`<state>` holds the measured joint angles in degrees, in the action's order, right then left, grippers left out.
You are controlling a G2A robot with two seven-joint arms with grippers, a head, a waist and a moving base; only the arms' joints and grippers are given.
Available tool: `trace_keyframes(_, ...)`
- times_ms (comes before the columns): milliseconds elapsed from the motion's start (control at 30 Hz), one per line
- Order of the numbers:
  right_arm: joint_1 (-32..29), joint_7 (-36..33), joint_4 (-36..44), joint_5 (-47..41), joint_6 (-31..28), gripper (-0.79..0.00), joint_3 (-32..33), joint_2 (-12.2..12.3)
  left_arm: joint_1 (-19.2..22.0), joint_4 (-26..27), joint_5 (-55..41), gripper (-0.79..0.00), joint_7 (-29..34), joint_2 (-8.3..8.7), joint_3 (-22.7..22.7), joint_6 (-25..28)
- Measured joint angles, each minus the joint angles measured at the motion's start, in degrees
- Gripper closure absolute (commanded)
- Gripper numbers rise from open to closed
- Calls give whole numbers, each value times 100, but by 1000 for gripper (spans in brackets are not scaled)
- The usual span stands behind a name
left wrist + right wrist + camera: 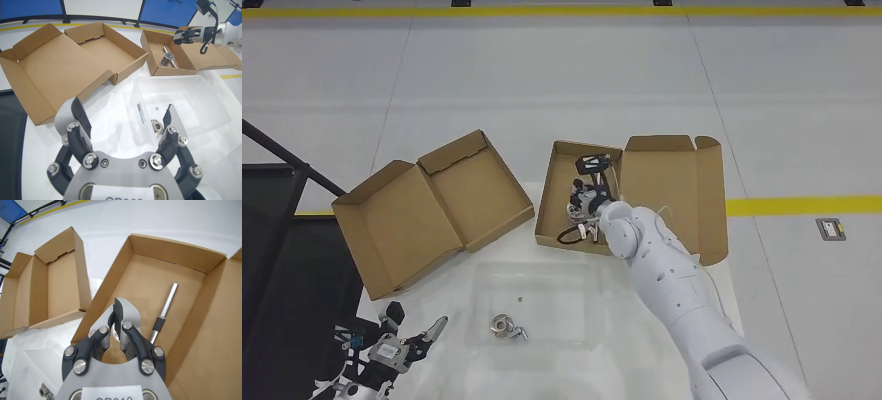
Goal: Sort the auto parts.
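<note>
Jaws of the left gripper [122, 106] stand released outside the clear tray [189, 102]; inside it, near the closest wall, lies the metal bushing [157, 127] (bore seems to face up), so this arm is nearer. Beyond the tray the right gripper [176, 37] hangs clenched over a cardboard box [149, 42].

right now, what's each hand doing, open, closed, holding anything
Left hand: open, empty, near the clear bin.
Right hand: closed, nothing visible between its fingers, over the cardboard box.
</note>
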<state>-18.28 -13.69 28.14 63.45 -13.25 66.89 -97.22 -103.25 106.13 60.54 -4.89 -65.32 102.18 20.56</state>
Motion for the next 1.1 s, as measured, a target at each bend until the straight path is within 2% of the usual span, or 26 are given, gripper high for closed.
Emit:
trace_keyframes(133, -180, -253, 399, 57, -229, 0, -35, 40, 0, 0, 0, -785, 0, 0, 0, 0)
trace_keyframes(167, -232, -356, 533, 59, -222, -320, -60, 40, 0, 0, 0, -785, 0, 0, 0, 0)
trace_keyframes(200, -272, -422, 640, 79, -221, -785, -89, 38, 0, 0, 0, -785, 0, 0, 0, 0)
trace_keyframes(633, -345, -504, 812, 139, -230, -785, -144, 37, 0, 0, 0, -785, 0, 0, 0, 0)
trace_keyframes(733, -442, -575, 951, 369, -487, -785, -281, 53, 22, 67, 119, -785, -82, 5, 4, 2)
trace_keyframes(867, -485, -769, 1263, 735, -744, -785, -457, 84, 75, 215, 229, -785, -53, 25, 58, 317)
trace_keyframes(1100, -942, -476, 2199, 1366, -1775, -785, -377, 326, 656, 499, -253, -785, 1048, 147, 382, 1271)
